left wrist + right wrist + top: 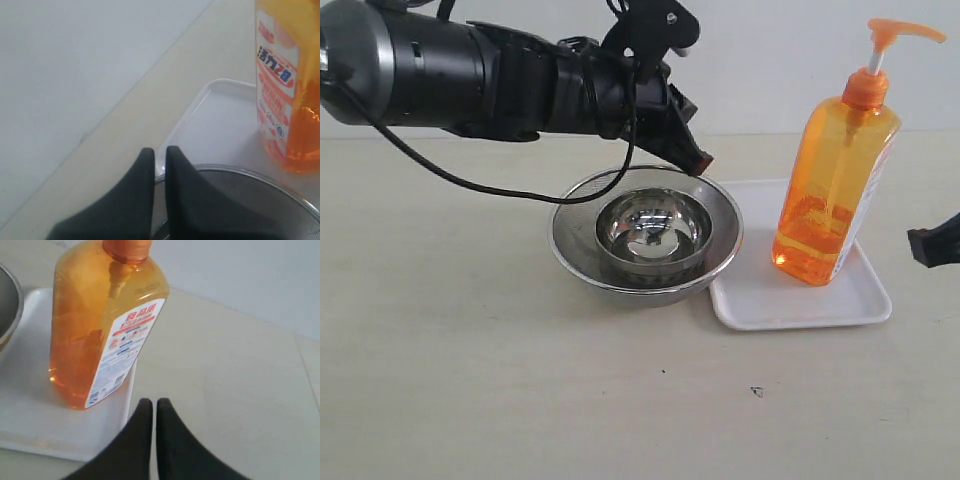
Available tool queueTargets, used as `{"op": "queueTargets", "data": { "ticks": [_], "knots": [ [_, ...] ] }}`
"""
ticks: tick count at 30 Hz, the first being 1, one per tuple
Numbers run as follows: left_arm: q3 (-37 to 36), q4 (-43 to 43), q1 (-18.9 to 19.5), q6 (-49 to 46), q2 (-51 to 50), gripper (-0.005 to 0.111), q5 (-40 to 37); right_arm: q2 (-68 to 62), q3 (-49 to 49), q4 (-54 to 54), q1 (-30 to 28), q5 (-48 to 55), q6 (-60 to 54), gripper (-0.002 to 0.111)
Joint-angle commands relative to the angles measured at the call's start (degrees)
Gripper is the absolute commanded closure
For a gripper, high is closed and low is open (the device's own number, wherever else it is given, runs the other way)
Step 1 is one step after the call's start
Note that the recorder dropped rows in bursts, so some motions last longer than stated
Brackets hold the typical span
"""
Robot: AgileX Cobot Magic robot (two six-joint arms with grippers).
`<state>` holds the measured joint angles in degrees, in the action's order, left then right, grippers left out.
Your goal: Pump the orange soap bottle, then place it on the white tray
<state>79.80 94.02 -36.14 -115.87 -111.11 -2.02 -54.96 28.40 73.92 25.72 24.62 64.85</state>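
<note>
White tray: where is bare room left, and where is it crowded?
Bare on the white tray: the strip in front of the orange soap bottle, and the patch between it and the steel bowls. Crowded: the edge by the bowls.

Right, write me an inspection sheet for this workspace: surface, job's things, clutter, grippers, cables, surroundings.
Surface: beige table, with one small dark mark near the front.
Job's things: orange soap bottle stands upright on the white tray.
Clutter: two nested steel bowls against the tray's left edge.
Grippers: left gripper shut, empty, over the bowls' far rim; right gripper shut, empty, clear of the bottle.
Cables: black cable hangs under the left arm, above the table.
Surroundings: plain white wall.
</note>
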Motion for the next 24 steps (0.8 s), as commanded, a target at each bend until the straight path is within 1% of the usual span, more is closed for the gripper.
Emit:
{"op": "queueTargets", "data": {
  "ticks": [1, 4, 5, 7, 10, 13, 16, 18, 21, 24],
  "knots": [
    [3.52, -0.2, 2.42, -0.21, -3.14, 0.102, -12.64, -4.83, 0.26, 15.97, -0.09, 1.54, 13.68, 0.108],
    [6.22, 2.13, 4.49, -0.21, -5.82, 0.102, -21.56, -7.63, 0.26, 23.5, -0.09, 2.45, 18.83, 0.108],
    [7.03, 3.28, 5.14, -0.21, -6.64, 0.102, -23.22, -8.45, 0.26, 25.6, -0.09, 2.59, 20.38, 0.108],
    [8.29, 4.23, 5.98, -0.21, -7.84, 0.102, -25.11, -9.75, 0.26, 26.02, -0.21, 2.59, 22.5, 0.108],
    [9.58, 4.23, 6.44, -0.34, -9.07, 0.102, -27.52, -11.14, 0.39, 26.02, -3.03, 0.53, 22.63, 0.108],
    [10.71, 4.23, 6.43, -2.16, -10.37, 0.102, -28.28, -12.04, 1.11, 26.02, -8.63, -6.27, 21.59, 0.108],
    [12.24, 4.23, 6.32, -2.16, -12.0, 0.102, -28.44, -13.28, 3.81, 26.02, -15.23, -16.63, 20.38, 0.108],
    [12.85, 4.23, 6.32, -2.16, -12.58, 0.102, -28.68, -13.76, 5.58, 26.02, -19.0, -21.33, 18.63, 0.108],
    [13.56, 4.23, 6.32, -2.16, -13.56, 0.102, -30.89, -15.07, 8.43, 26.02, -23.61, -29.19, 15.55, 0.108],
    [14.77, 4.23, 6.32, -2.59, -14.49, 0.102, -31.15, -17.31, 11.81, 26.02, -27.91, -37.85, 12.26, 0.108]
  ]
}}
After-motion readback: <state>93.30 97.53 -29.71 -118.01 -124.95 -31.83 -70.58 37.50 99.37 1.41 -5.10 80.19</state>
